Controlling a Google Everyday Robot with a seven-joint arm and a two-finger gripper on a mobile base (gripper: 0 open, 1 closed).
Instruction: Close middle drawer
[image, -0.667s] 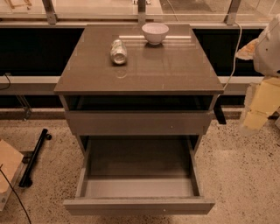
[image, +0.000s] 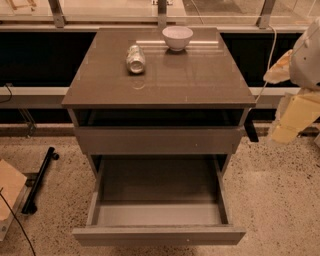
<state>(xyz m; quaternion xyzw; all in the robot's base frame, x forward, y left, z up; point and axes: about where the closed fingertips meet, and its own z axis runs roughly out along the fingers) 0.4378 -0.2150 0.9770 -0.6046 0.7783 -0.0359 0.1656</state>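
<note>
Nothing but the gripper's fingers has visibly shifted since the earlier frame; the middle drawer (image: 159, 235) stays pulled far out beneath the cabinet (image: 200, 80); the gripper (image: 295, 117) hangs well right of it, its grip impossible to tell; the can (image: 135, 58) bears no legible label.

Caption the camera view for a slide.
Middle drawer open; gripper hangs to the cabinet's right, bowl and tipped can on top.

The cabinet top (image: 200, 75), glossy and smooth, mirrors the glazed white bowl (image: 177, 36) (near its back edge). The middle drawer (image: 159, 235) looks matt grey. The gripper (image: 290, 122), beyond the right edge, looks like pale matt plastic.
</note>
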